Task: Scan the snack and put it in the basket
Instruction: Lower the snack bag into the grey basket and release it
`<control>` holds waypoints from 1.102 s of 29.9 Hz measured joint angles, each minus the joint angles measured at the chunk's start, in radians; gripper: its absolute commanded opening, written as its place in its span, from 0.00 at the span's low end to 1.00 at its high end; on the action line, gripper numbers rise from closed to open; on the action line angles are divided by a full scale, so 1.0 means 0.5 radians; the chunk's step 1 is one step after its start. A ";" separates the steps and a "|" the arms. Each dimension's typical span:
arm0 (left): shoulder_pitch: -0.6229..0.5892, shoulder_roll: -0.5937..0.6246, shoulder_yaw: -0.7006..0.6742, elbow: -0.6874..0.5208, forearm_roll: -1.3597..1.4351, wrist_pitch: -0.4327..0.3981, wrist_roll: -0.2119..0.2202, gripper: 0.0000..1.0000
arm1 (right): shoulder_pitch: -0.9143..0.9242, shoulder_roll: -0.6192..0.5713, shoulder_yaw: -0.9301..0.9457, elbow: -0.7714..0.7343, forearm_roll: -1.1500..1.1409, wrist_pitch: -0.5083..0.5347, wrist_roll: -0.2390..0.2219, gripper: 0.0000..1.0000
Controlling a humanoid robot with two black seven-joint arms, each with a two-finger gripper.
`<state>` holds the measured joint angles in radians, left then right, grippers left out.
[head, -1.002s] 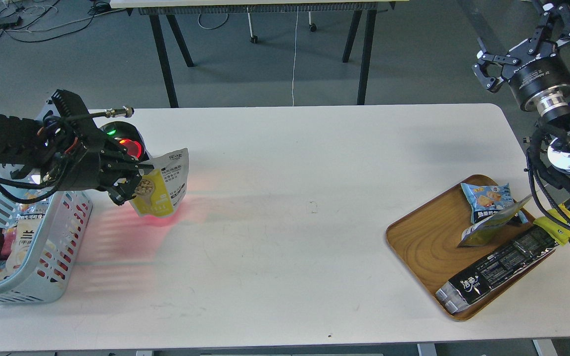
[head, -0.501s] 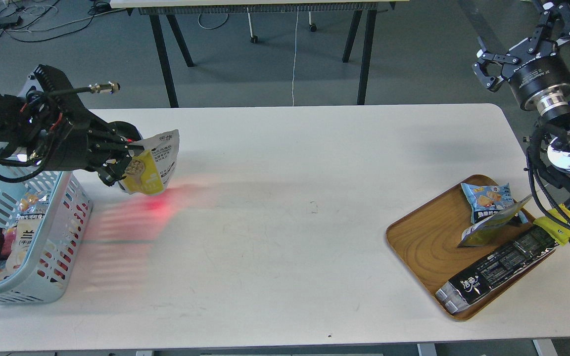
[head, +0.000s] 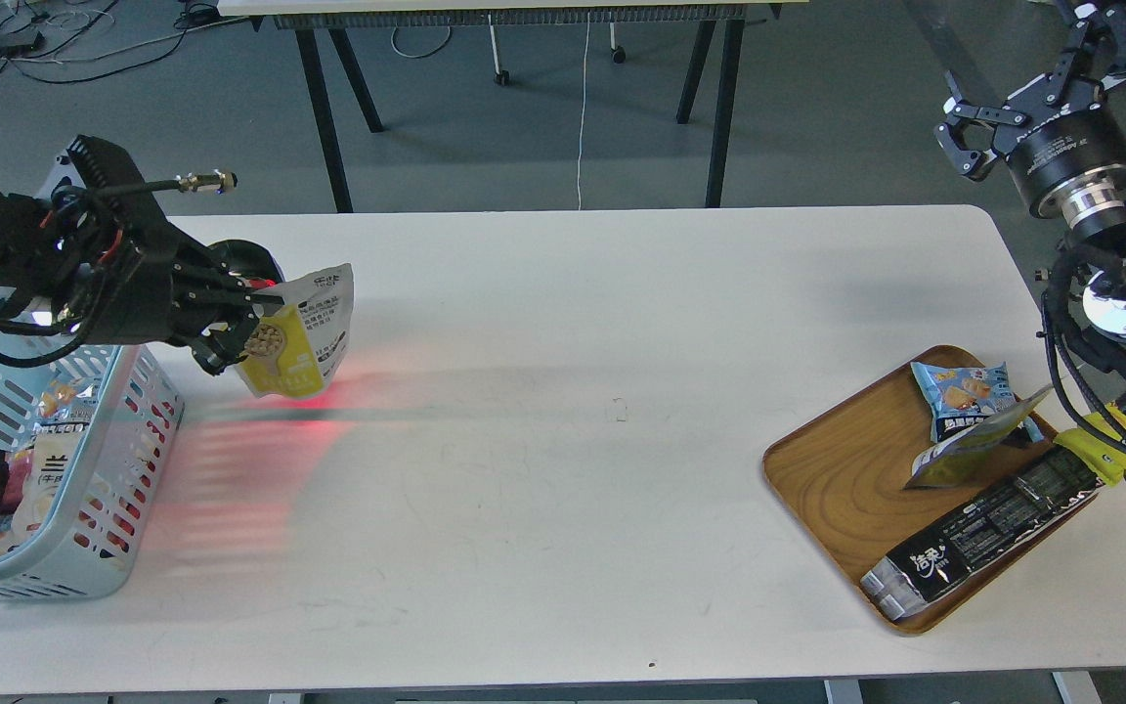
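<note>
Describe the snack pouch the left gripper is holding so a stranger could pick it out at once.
Start at the light blue basket on the white table's left end. Just beyond its far right corner, the left gripper holds the snack above a red glow. It is the only raised pouch: yellow front, round picture of pale balls, white printed back.

Over the last second the left hand (head: 236, 337), clamped on the small flat yellow-fronted snack pouch (head: 297, 337), has raised it slightly near the light blue slotted plastic basket (head: 123, 469). The red glow on the white table (head: 563, 440) apparently shifted along.
</note>
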<state>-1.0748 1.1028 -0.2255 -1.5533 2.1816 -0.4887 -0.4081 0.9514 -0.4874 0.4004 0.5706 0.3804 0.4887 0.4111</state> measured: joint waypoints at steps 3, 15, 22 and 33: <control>0.005 -0.008 0.007 0.000 0.000 0.000 0.000 0.00 | 0.000 -0.001 0.000 0.001 0.000 0.000 0.000 0.99; 0.001 0.270 -0.019 -0.364 0.000 0.003 -0.007 0.00 | 0.002 -0.001 0.000 -0.002 0.000 0.000 0.002 0.99; -0.004 0.563 -0.140 -0.416 0.000 0.135 -0.150 0.00 | -0.002 0.000 0.000 -0.003 0.000 0.000 0.003 0.99; -0.003 1.149 -0.157 -0.408 0.000 0.508 -0.161 0.00 | -0.003 0.003 0.000 -0.004 -0.016 0.000 0.003 0.99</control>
<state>-1.0763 1.6774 -0.3038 -1.7571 2.1817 -0.2345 -0.4888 0.9500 -0.4857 0.4004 0.5686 0.3722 0.4886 0.4128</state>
